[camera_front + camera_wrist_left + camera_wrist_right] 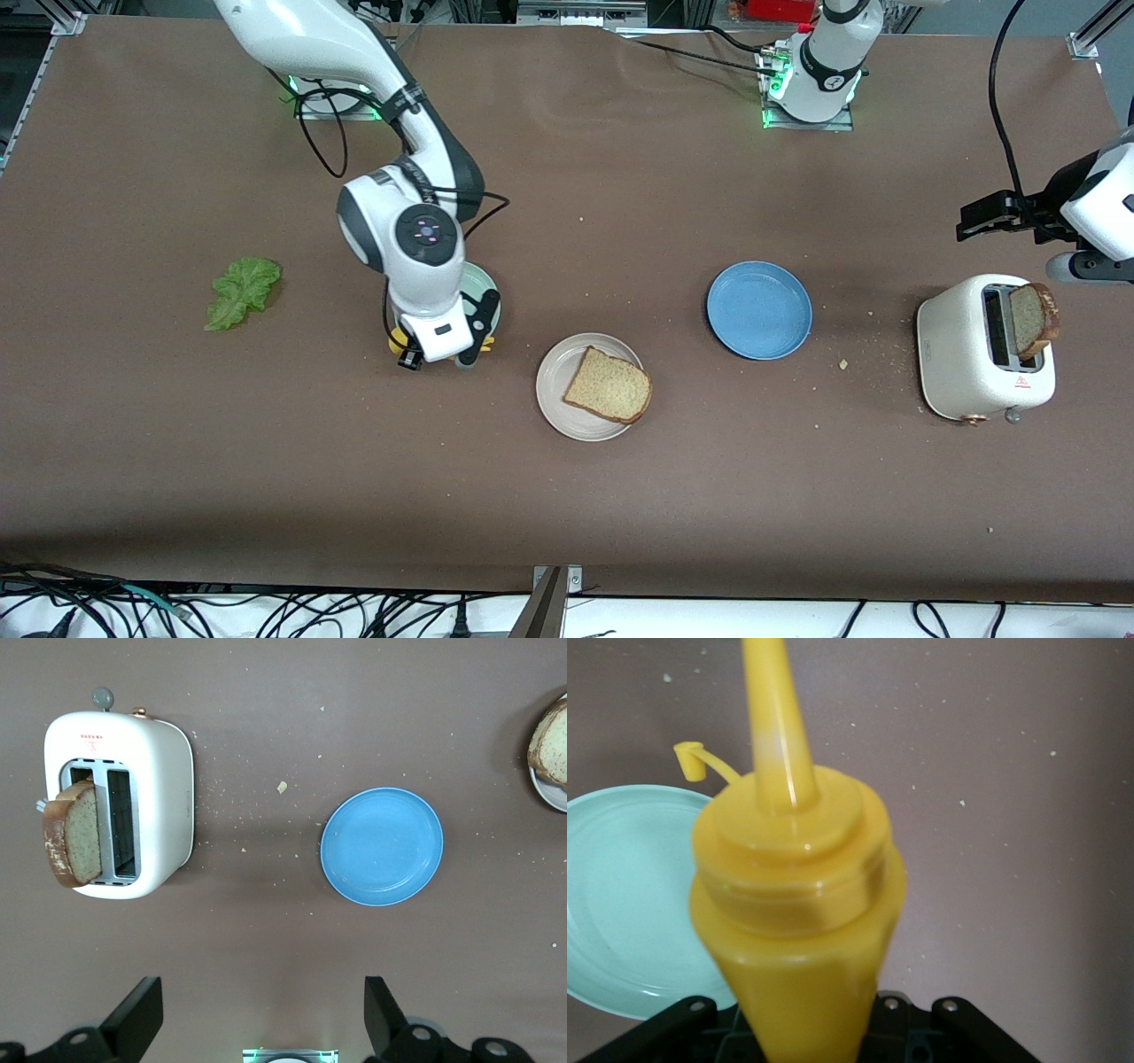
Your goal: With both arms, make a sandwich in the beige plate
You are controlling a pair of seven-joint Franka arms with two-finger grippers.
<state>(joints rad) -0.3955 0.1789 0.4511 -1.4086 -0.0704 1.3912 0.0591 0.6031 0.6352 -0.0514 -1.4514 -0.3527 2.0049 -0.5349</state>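
One tan bread slice (608,385) lies on the beige plate (558,408) at mid-table. A second slice (1032,319) stands up out of the white toaster (966,354) toward the left arm's end. The green lettuce leaf (241,291) lies on the table toward the right arm's end. My right gripper (438,354) is shut on a yellow squeeze bottle (797,904), held over the edge of the mint green plate (620,895). My left gripper (263,1014) hangs open and holds nothing, over the table beside the toaster (159,797).
A blue plate (759,309) sits between the beige plate and the toaster, with nothing on it. Crumbs are scattered around the toaster and the blue plate. The bottle's cap (691,757) hangs off on its tether.
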